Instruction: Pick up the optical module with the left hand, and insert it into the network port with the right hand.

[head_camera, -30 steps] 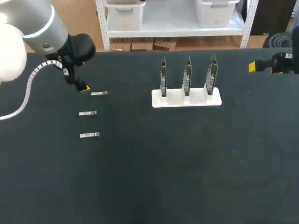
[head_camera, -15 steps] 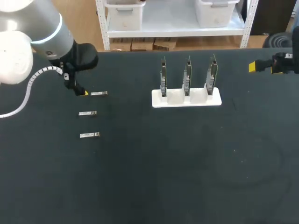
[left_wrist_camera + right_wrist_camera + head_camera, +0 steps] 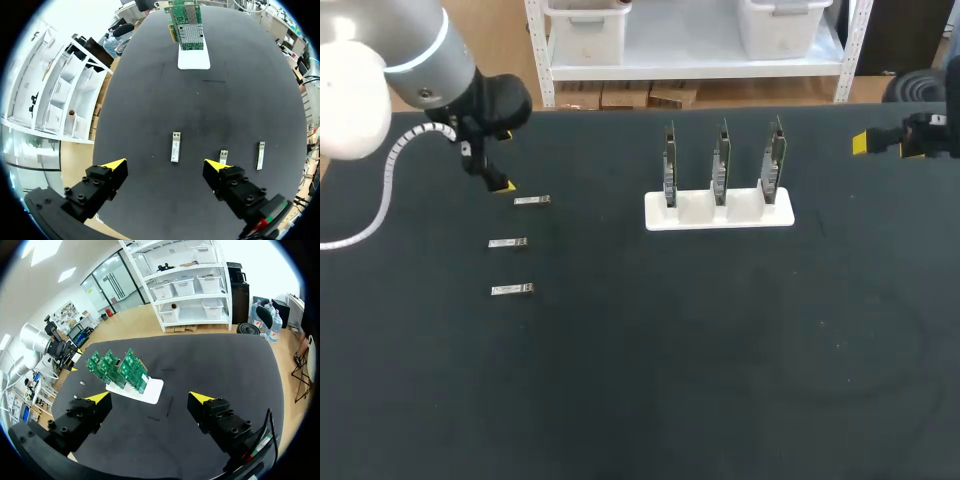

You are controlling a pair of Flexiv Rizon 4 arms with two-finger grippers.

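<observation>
Three small silver optical modules lie in a column at the table's left: the rear one [image 3: 532,201], the middle one [image 3: 508,243] and the front one [image 3: 512,290]. My left gripper [image 3: 492,180] hovers just left of the rear module, open and empty. In the left wrist view that module [image 3: 175,147] lies just ahead, between the open fingers of the left gripper [image 3: 165,164], with the other two modules [image 3: 223,156] [image 3: 260,155] off to the side. A white holder [image 3: 718,210] carries three upright green network cards [image 3: 721,160]. My right gripper [image 3: 880,142] stays open at the far right edge.
In the right wrist view the white holder [image 3: 150,390] with its cards [image 3: 117,367] stands well ahead of the open right gripper [image 3: 150,396]. The dark table [image 3: 720,350] is bare in front of the holder.
My left gripper dipped slightly toward the rear module, then drew back up a little. The right arm and the modules have not moved.
</observation>
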